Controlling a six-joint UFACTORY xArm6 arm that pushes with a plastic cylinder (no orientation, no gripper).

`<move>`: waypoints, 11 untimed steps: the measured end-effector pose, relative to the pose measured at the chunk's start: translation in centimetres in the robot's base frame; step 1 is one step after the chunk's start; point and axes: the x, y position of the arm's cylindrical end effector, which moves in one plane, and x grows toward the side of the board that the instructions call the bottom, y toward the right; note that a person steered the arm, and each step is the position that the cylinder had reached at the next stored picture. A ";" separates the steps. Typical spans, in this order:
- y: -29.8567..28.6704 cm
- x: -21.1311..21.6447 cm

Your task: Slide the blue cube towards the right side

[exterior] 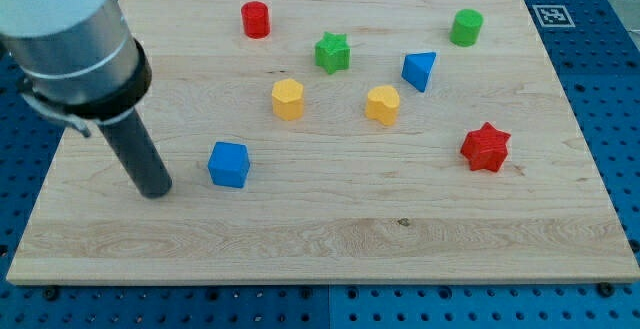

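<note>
The blue cube [229, 164] sits on the wooden board [320, 239] at the view's left of centre. My tip [156, 193] rests on the board to the view's left of the blue cube, a short gap apart and slightly lower in the view. The dark rod rises from it up to the grey arm body at the view's top left.
To the cube's right lie a yellow hexagonal block [288, 99], a yellow heart-shaped block [382, 104], a green star [333, 52], a blue triangular block [420, 70] and a red star [486, 147]. A red cylinder [256, 19] and a green cylinder [466, 27] stand near the view's top.
</note>
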 end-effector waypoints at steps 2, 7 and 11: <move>2.9 -1.7; 11.9 -1.5; 20.6 0.2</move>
